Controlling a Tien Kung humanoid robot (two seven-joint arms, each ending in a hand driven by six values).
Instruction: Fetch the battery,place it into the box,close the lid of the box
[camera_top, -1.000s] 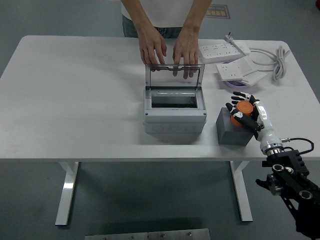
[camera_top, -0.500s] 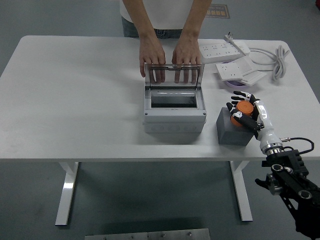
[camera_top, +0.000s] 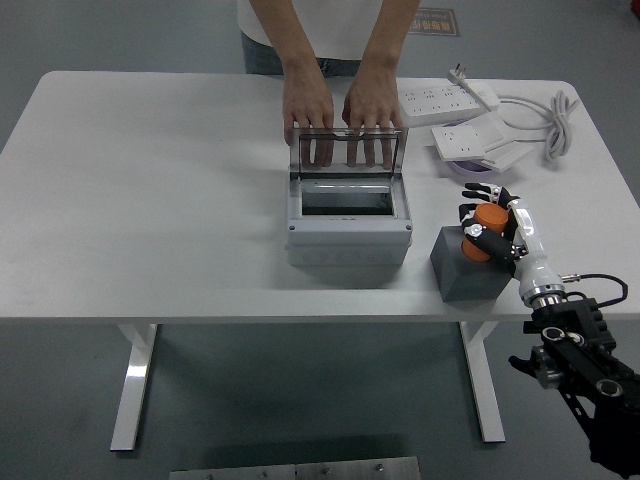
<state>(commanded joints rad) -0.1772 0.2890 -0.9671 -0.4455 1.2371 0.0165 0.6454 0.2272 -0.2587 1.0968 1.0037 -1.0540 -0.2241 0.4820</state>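
**Battery gripped, grey block has twisted under my hand**

My right hand (camera_top: 489, 228) has its fingers curled around the orange battery (camera_top: 488, 220), which sits on top of the dark grey block (camera_top: 470, 270) at about 4 o'clock on the counter (camera_top: 150, 200). Change since a second ago: the block has rotated a bit and slid slightly toward the near edge, while the battery is in nearly the same spot. I read that as the grip closing and tugging, but the lift is not clearly started; I can't tell if the battery is off the block yet.

The box (camera_top: 349, 222) sits centre, just left of the block, at 9 o'clock from my hand. A person's hands (camera_top: 345, 105) at 12 o'clock hold its clear lid (camera_top: 348, 152) upright; they've shifted forward a little, fingers now showing behind the lid. Opening is free.

Next for me, I judge: lift straight up, carry to 9 o'clock, drop in. Risk: block dragging along.

Left hand out of view.
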